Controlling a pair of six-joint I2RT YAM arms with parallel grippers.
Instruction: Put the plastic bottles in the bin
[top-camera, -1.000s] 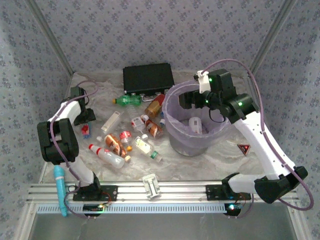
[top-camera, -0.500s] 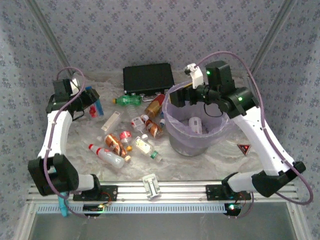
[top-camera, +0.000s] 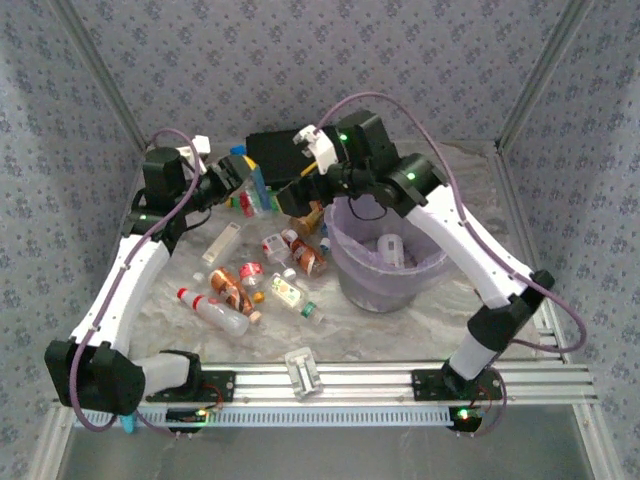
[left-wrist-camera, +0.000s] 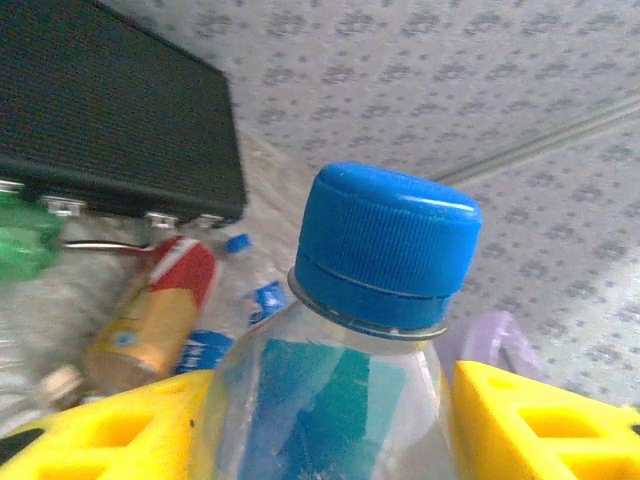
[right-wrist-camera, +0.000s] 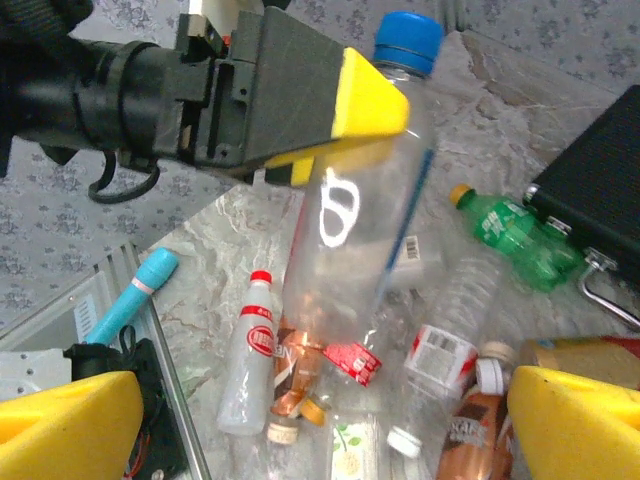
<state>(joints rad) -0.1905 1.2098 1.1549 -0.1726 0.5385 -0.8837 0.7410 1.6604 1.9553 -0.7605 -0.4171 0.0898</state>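
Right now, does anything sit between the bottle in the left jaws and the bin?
Yes. The right arm holds its open jaws directly between the blue-capped bottle in the left jaws and the bin, and that arm arches over the bin's far side.

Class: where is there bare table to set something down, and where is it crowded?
Bare table: between the bin and front rail, and right of the bin. Crowded: plastic bottles left of the bin, in front of the black case.
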